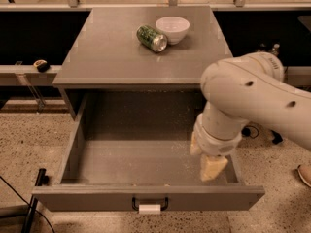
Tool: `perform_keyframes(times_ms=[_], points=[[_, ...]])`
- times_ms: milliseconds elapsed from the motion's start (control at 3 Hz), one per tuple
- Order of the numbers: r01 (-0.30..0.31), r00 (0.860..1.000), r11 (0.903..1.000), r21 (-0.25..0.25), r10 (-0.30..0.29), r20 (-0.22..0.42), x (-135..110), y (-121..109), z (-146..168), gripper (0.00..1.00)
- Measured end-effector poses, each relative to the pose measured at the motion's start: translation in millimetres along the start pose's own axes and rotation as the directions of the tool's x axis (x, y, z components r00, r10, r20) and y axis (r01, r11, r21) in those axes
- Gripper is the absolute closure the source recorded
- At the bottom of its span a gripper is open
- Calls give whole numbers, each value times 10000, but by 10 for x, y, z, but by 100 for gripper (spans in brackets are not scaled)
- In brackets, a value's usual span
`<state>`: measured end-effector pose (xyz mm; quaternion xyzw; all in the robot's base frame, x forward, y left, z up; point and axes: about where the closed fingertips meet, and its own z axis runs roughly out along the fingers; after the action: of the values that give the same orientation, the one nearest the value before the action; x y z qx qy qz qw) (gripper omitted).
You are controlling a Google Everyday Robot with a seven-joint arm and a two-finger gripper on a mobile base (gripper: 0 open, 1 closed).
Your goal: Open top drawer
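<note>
- Camera view: top drawer (146, 196) stands pulled well out from under the counter (112, 57), with its handle (149, 204) at the front edge
- Tool (205, 158) hangs inside the drawer's right side, apart from the handle; it is released, not clenched
- Step in hand, as judged: opening is essentially complete
- Next move calls for raising the arm clear of the drawer's front wall
</note>
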<state>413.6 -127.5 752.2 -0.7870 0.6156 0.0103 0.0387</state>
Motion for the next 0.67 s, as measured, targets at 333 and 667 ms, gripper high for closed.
perform_keyframes(times_ms=[333,667], points=[[21,9997,9997,240,-27,227,-19,-291,342,71],[-1066,9922,9923,636,1020,711,274,-490,768,100]])
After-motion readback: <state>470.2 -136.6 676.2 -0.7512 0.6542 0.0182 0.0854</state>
